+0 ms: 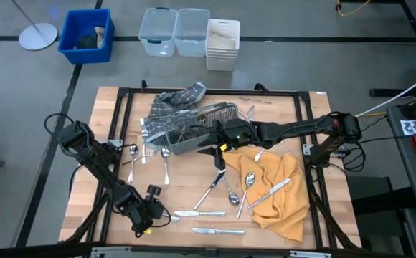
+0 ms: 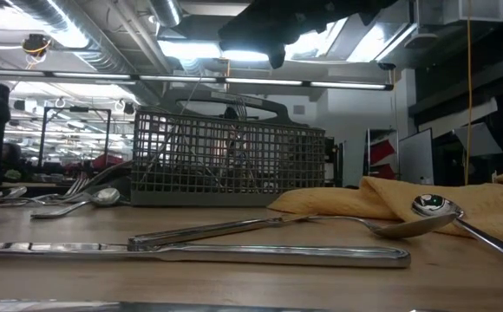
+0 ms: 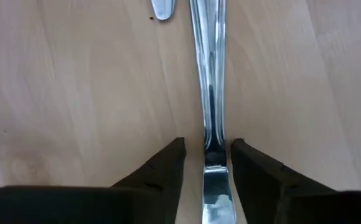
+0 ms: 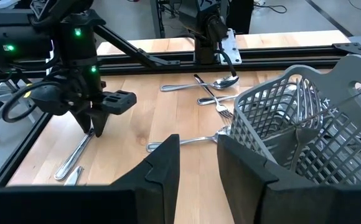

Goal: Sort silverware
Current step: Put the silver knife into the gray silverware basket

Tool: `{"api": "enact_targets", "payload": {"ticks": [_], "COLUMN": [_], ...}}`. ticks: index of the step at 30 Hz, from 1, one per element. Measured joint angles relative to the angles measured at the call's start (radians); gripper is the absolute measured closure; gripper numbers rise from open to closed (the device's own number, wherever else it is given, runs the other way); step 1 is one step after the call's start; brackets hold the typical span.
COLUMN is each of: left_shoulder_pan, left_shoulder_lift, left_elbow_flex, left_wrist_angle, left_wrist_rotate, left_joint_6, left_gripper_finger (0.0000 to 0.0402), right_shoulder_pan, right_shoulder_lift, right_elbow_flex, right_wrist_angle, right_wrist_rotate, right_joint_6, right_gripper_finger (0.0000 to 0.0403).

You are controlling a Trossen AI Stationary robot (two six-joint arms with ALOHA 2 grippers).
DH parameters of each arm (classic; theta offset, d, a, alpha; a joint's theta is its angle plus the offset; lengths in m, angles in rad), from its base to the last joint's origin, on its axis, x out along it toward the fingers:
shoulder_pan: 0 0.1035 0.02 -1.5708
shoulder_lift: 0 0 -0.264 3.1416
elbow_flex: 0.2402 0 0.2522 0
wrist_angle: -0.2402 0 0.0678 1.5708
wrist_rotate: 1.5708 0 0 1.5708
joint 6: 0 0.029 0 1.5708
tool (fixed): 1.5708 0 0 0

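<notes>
The wooden table carries the grey mesh caddy, just beside the right gripper, whose fingers stand parted and empty. The left gripper is low on the wood, its fingers straddling a knife, apart, not visibly clamped.

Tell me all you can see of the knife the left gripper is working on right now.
The knife is a slim, shiny silver metal piece lying flat on the bare wooden table near its front edge. In the left wrist view its handle end runs between the left gripper fingers, which flank it closely on both sides; whether they actually grip it is not clear. From above it shows at, stretching away from the gripper. Another knife lies nearby, apart from it.
</notes>
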Motion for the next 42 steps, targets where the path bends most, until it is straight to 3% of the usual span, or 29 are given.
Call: {"api": "enact_targets", "payload": {"ticks": [10,19,42], "left_shoulder_pan": [0.000,-0.001,0.057], "left_shoulder_lift": [0.000,-0.021,-0.114], "left_elbow_flex": [-0.002,-0.006,-0.009], "left_wrist_angle": [-0.008,-0.011,-0.162], "left_wrist_rotate": [-0.002,-0.033,-0.089], "left_joint_6": [0.046,0.044,0.003], "left_gripper_finger": [0.0386,0.0366,0.0369], "right_shoulder_pan": [0.000,0.000,0.000], "right_shoulder_lift": [0.000,0.000,0.000], "right_elbow_flex": [0.000,0.000,0.000], "right_wrist_angle": [0.000,0.000,0.001], "right_wrist_rotate": [0.000,0.000,0.000], "right_joint_6": [0.000,0.000,0.000], "right_gripper_finger": [0.0292,0.0292,0.0292]}}
